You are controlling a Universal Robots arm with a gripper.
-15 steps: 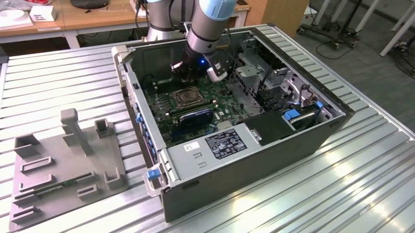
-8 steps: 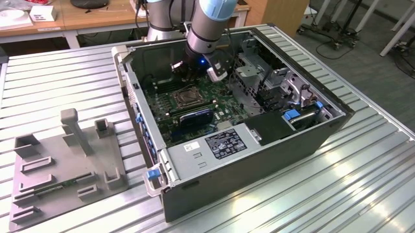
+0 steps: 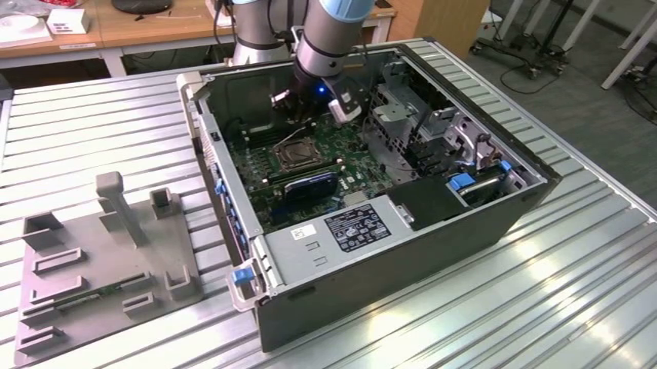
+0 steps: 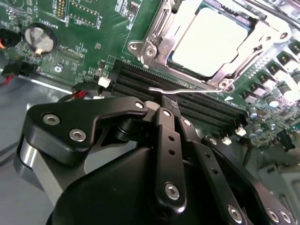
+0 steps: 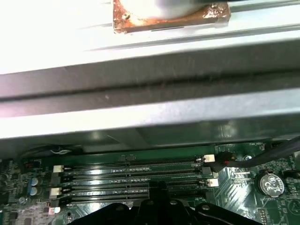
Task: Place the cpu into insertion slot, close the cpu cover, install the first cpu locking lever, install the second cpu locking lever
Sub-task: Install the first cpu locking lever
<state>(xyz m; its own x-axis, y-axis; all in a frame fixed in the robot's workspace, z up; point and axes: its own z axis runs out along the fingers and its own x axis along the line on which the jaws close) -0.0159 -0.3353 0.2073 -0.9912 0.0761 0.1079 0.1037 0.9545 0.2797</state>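
Note:
In the second wrist view the cpu [image 4: 211, 40] lies flat in the insertion slot, its pale metal top showing through the cut-out of the cpu cover [image 4: 157, 42], which is down over it. A thin silver wire locking lever [image 4: 192, 90] runs along the socket's near side, above the black memory slots. My gripper [image 4: 169, 101] is shut, its narrow tip right at this lever near the hooked end and seemingly touching it. In the exterior view the gripper [image 3: 298, 114] hangs inside the open computer case, just behind the socket [image 3: 292, 156].
The green motherboard [image 3: 339, 150] lies inside the open case [image 3: 411, 254]. Memory slots [image 5: 131, 176], a coin battery [image 5: 271, 183] and red-black cables [image 4: 79, 93] are close to the gripper. The case wall [image 5: 150, 93] rises beside it. A grey fixture plate [image 3: 103, 269] sits on the slatted table.

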